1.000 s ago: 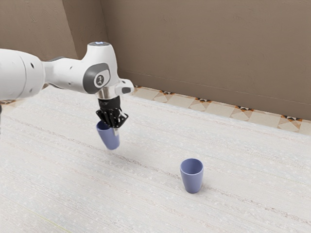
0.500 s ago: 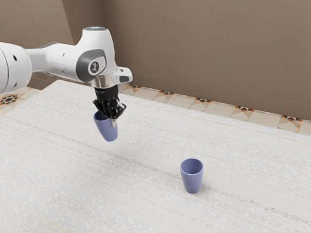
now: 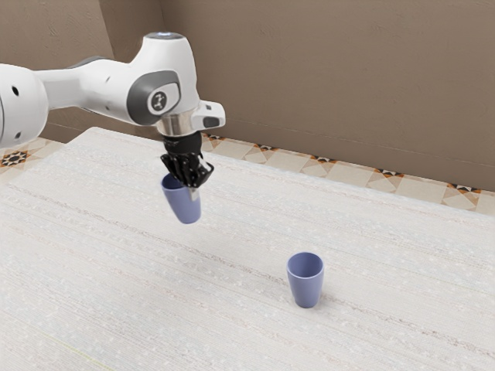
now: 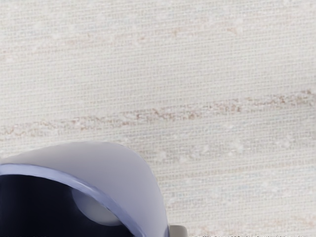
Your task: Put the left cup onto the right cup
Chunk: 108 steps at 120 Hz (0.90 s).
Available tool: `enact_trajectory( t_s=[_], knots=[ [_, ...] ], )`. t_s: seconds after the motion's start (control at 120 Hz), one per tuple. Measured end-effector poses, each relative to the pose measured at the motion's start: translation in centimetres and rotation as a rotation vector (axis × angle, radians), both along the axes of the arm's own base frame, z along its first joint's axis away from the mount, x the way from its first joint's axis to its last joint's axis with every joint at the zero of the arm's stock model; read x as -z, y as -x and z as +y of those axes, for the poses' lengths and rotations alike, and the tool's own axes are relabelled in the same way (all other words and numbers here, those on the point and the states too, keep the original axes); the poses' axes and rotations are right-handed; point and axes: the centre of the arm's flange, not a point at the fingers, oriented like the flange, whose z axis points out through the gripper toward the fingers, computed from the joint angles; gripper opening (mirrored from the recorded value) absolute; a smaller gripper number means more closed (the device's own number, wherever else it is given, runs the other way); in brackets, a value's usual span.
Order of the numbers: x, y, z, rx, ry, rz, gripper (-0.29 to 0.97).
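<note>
My gripper [image 3: 189, 183] is shut on the rim of a blue-violet cup [image 3: 182, 202], which hangs tilted well above the pale table [image 3: 93, 270]. In the wrist view that held cup [image 4: 98, 177] looms large just under my hand, its dark inside showing. A second, matching cup [image 3: 305, 279] stands upright on the table toward the exterior view's right, lower in the picture than the held cup and well apart from it.
The table's far edge [image 3: 325, 166] runs along a patterned tile strip, with a brown wall [image 3: 348, 69] behind it. Bare table surface surrounds the standing cup on every side.
My arm has carried the held cup upward and then toward the exterior view's right. The standing cup has stayed where it was.
</note>
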Motion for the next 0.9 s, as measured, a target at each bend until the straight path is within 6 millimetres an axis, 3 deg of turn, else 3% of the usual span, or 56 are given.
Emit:
enact_trajectory(
  t_s=[0.9],
  knots=[
    [-1.8,1.6,-11.3,0.190,0.009,-0.033,-0.11]
  ],
)
